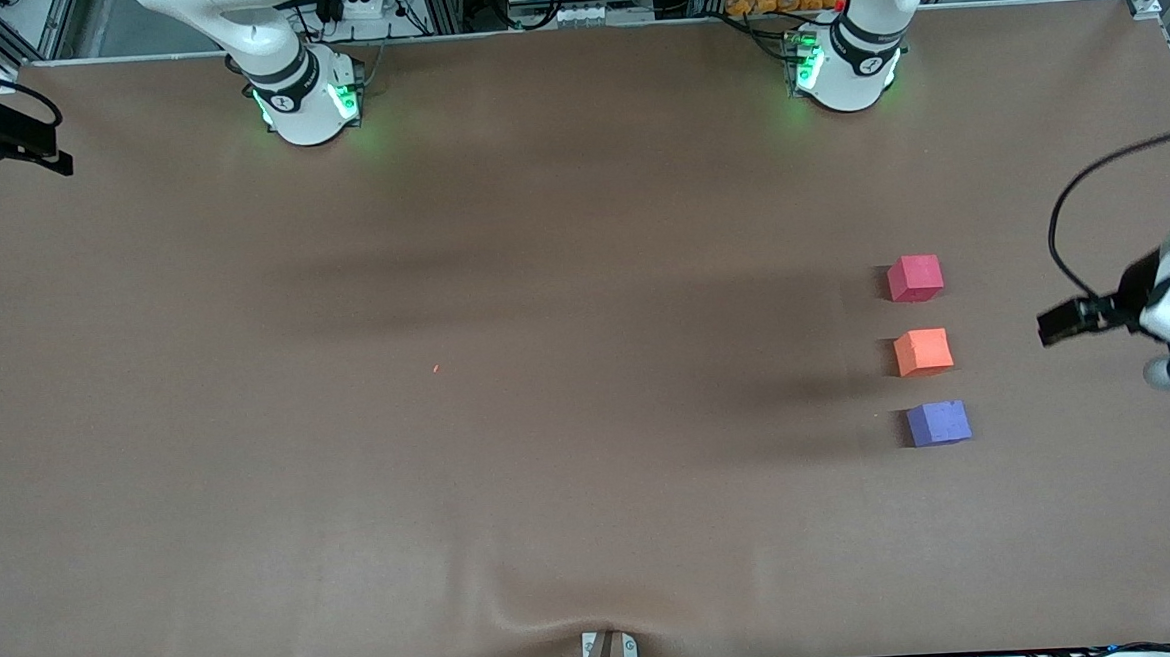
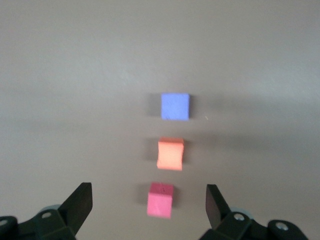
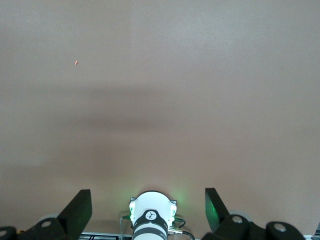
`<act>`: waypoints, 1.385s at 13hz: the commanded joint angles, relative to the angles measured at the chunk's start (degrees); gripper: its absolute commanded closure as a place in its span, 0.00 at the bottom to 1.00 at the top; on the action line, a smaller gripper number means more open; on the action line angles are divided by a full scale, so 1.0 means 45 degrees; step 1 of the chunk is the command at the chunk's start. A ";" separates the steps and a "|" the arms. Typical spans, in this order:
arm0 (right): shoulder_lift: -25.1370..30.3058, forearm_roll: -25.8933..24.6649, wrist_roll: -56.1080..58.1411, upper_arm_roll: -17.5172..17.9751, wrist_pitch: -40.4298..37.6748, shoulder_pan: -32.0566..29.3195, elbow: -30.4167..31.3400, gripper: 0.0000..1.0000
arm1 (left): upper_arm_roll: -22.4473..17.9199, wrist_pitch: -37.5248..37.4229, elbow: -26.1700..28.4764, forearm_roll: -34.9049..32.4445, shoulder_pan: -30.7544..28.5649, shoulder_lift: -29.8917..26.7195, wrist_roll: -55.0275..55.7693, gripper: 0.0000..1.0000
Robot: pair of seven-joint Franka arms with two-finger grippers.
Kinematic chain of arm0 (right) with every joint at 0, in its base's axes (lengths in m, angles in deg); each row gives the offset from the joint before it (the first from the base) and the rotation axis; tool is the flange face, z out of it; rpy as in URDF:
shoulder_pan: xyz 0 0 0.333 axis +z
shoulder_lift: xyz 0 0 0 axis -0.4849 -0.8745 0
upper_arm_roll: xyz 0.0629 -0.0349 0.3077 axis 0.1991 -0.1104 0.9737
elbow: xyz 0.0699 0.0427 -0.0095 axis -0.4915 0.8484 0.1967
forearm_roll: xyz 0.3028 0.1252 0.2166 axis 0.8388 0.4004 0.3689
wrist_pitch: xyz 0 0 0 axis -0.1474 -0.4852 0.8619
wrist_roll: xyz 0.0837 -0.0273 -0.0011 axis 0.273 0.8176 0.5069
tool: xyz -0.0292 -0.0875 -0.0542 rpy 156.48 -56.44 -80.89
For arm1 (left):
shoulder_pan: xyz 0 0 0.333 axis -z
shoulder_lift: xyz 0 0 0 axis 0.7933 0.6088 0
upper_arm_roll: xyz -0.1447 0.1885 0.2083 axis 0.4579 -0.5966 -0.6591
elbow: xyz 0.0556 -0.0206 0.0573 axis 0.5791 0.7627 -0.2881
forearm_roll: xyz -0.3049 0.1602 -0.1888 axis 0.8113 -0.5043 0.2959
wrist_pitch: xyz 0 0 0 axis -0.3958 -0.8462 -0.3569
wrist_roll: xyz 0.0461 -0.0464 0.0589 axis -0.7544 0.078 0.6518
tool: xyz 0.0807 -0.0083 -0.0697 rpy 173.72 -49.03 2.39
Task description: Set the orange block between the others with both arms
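Since the orange block (image 1: 923,352) already sits mid-right of the front view between the red-pink block (image 1: 915,278) and purple block (image 1: 938,423), both the left gripper (image 2: 149,205) and right gripper (image 3: 148,205) gape empty; it looks light and squashy, best pinched on flat opposite sides.

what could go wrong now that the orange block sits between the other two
1. The orange block sits close between the pink block and purple block; any further nudge could knock the row crooked.
2. The left pincer hangs open over the pink block, so dropping lower could bump it.
3. The right pincer is open off to the side of its own base, away from the blocks, and seems a lesser worry.
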 commanded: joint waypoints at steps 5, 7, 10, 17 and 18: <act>-0.0024 0.0020 -0.0202 -0.0065 -0.0237 0.0020 -0.0328 0.00 | 0.0378 -0.1395 0.0208 0.0700 -0.0118 -0.1612 -0.0012 0.00; -0.0024 0.0039 -0.0202 -0.0046 -0.0237 0.0040 -0.0328 0.00 | 0.0397 -0.1395 0.0130 0.0841 -0.0137 -0.1691 -0.0149 0.00; -0.0024 0.0039 -0.0202 -0.0046 -0.0295 0.0020 -0.0328 0.00 | 0.0436 -0.1395 0.0111 0.0917 -0.0137 -0.1711 -0.0168 0.00; -0.0024 0.0078 -0.0202 -0.0065 -0.0295 0.0020 -0.0347 0.00 | -0.0049 -0.1258 0.2025 0.1231 0.0937 -0.3508 -0.0149 0.00; -0.0024 0.0078 -0.0202 -0.0065 -0.0295 0.0020 -0.0347 0.00 | -0.0284 -0.1277 0.1986 0.1231 0.0995 -0.3527 -0.0110 0.00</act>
